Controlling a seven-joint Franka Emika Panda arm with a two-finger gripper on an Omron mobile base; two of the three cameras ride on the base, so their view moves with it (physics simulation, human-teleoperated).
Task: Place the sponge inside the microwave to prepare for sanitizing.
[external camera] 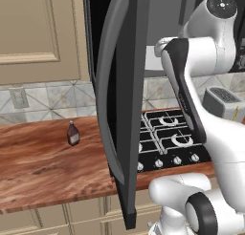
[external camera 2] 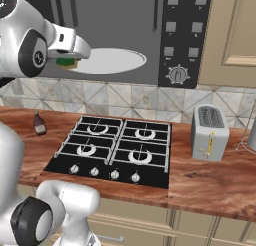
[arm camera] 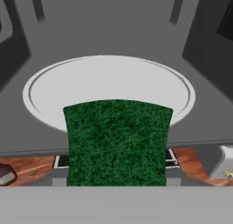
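The black microwave (external camera 2: 120, 20) hangs over the stove with its door (external camera: 119, 86) swung wide open toward me. Its grey cavity holds a white round turntable (external camera 2: 112, 61) (arm camera: 109, 82). My gripper (external camera 2: 67, 60) is at the left of the opening, shut on the sponge (external camera 2: 65, 63). In the hand view the sponge's green top (arm camera: 117, 141) covers my fingertips. Its far edge overlaps the near rim of the turntable, while its near half is still over the cavity's front sill.
A black four-burner stove (external camera 2: 115, 150) lies in the wooden counter (external camera: 38, 167) below. A small brown bottle (external camera: 72, 133) (external camera 2: 39, 123) stands to the left of the stove, and a silver toaster (external camera 2: 210, 132) to its right. The microwave's control panel (external camera 2: 182, 35) is right of the cavity.
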